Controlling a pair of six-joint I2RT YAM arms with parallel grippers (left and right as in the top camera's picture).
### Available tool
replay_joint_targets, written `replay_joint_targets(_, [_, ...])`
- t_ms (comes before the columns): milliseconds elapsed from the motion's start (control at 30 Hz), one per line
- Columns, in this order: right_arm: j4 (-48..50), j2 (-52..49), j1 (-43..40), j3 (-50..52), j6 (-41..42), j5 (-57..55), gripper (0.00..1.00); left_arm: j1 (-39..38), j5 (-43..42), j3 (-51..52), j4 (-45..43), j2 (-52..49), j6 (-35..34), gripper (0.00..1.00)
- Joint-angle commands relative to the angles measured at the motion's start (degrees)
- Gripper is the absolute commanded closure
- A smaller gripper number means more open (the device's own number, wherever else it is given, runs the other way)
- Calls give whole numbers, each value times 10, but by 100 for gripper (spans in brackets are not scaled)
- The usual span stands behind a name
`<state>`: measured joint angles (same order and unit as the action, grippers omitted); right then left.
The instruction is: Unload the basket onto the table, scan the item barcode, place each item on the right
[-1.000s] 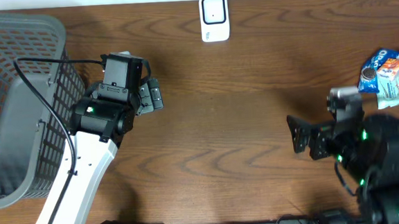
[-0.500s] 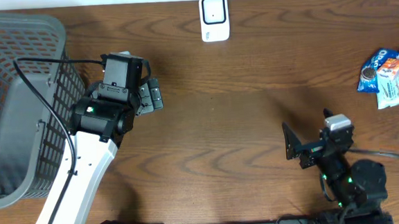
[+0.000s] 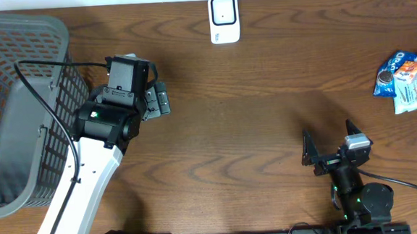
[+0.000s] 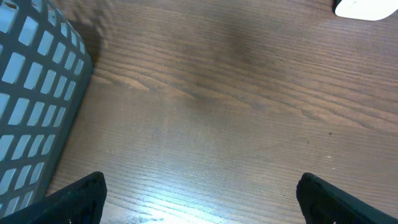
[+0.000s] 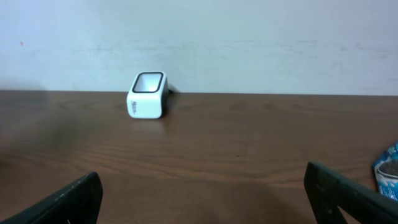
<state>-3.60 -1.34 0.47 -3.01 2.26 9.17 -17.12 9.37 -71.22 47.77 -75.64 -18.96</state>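
1. The left gripper (image 4: pixel 200 186) hangs over the bare wooden table (image 3: pixel 238 130) just beside the grey basket (image 3: pixel 19 107), jaws spread wide and holding nothing.
2. The right gripper (image 5: pixel 202 186) hangs well above the right side of the table, also wide open and empty, facing the white scanner (image 3: pixel 223 18) at the far edge.
3. The snack packets (image 3: pixel 408 81) lie heaped at the table's right edge, well apart from both grippers.
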Motion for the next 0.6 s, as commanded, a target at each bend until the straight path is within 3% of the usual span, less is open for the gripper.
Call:
replay_joint_targets(0, [11, 11, -14, 19, 17, -8, 1, 1, 3, -3, 2, -1, 11, 2])
replay_joint_targets(167, [9, 11, -19, 27, 39, -33, 1, 1, 3, -3, 2, -1, 11, 2])
replay_joint_targets(567, [-4, 11, -19, 27, -28, -35, 1, 1, 3, -3, 2, -1, 11, 2])
